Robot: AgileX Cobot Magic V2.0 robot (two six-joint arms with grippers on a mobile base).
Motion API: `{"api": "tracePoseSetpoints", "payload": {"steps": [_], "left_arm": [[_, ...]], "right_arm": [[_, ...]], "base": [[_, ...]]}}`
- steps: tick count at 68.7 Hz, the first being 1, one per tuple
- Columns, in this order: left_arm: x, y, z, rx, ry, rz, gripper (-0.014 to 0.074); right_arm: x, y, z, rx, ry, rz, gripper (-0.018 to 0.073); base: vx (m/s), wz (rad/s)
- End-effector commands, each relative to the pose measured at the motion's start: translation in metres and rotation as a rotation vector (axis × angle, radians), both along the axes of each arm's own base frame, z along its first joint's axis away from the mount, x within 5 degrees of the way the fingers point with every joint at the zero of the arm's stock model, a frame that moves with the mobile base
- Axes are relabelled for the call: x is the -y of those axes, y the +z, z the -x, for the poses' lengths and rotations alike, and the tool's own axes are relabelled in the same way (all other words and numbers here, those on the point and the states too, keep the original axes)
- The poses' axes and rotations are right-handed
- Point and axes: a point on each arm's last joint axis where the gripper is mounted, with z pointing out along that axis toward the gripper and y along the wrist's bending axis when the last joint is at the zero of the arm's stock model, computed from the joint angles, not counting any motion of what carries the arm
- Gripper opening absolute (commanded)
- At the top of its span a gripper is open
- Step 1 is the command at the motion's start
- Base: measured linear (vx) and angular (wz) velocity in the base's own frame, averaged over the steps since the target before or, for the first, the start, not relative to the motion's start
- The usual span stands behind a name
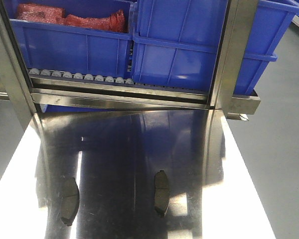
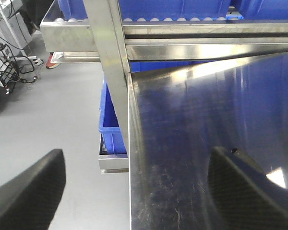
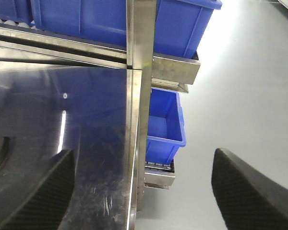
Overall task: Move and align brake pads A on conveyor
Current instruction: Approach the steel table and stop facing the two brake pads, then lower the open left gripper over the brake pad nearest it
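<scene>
Two brake pads A (image 1: 69,200) (image 1: 161,192) lie flat, well apart, on shiny steel counter (image 1: 119,149) below blue bins (image 1: 179,45); left end effector (image 2: 137,182) and right end effector (image 3: 141,182) both spread wide, empty.

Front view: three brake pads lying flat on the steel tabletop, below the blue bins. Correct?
Not three, two: the left brake pad and the right brake pad lie flat on the steel tabletop, below the blue bins. The exterior front-facing view shows it.

Blue bins (image 1: 179,50), one holding red items (image 1: 74,20), sit on steel rollers (image 1: 79,76) behind a shiny steel tabletop (image 1: 124,149).
</scene>
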Motion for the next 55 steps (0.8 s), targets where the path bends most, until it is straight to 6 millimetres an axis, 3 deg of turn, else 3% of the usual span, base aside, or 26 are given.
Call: {"api": "tracePoseSetpoints", "payload": {"steps": [1,11,29,44,55], "left_arm": [[0.002,0.014,-0.003,0.095,-0.010,0.026,0.0587],[0.005,0.018,-0.013,0.064,-0.022,0.094,0.0587],[0.012,0.028,-0.068,-0.089,-0.027,0.218,0.0587],[0.016,0.014,-0.120,-0.246,-0.012,0.301,0.0587],[0.018,-0.001,-0.147,-0.352,0.000,0.322,0.0587]], "right_arm": [[0.001,0.015,-0.002,0.092,-0.014,0.007,0.0568],[0.001,0.015,-0.002,0.092,-0.014,0.007,0.0568],[0.001,0.015,-0.002,0.092,-0.014,0.007,0.0568],[0.001,0.015,-0.002,0.092,-0.014,0.007,0.0568],[0.001,0.015,-0.002,0.092,-0.014,0.007,0.0568]], "base": [[0.00,0.00],[0.00,0.00],[0.00,0.00],[0.00,0.00],[0.00,0.00]]}}
